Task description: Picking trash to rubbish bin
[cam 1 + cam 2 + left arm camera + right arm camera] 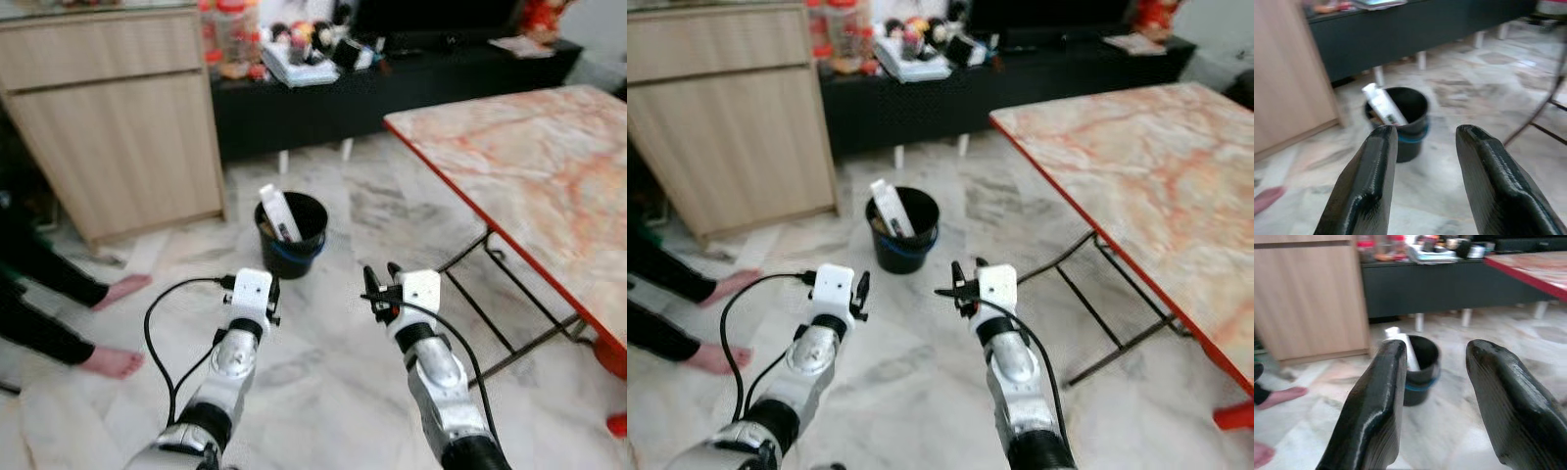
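Observation:
A black rubbish bin point(292, 235) with a blue band stands on the marble floor ahead of me. A white carton point(279, 212) leans inside it, sticking out over the rim; it shows again as the white carton point(1383, 104) in the bin point(1409, 128). My left gripper point(272, 293) is held up in front of the bin, open and holding nothing. My right gripper point(380, 284) hovers level with it to the right, open and holding nothing too. The bin point(1421, 368) lies between the right fingers point(1376, 406) in that wrist view.
A marble-topped table point(549, 186) with red edge and thin metal legs point(490, 294) stands at the right. A wooden cabinet point(118, 127) is at the left, a low black TV bench point(392, 78) behind. A person's bare feet point(113, 323) rest on the floor at the left.

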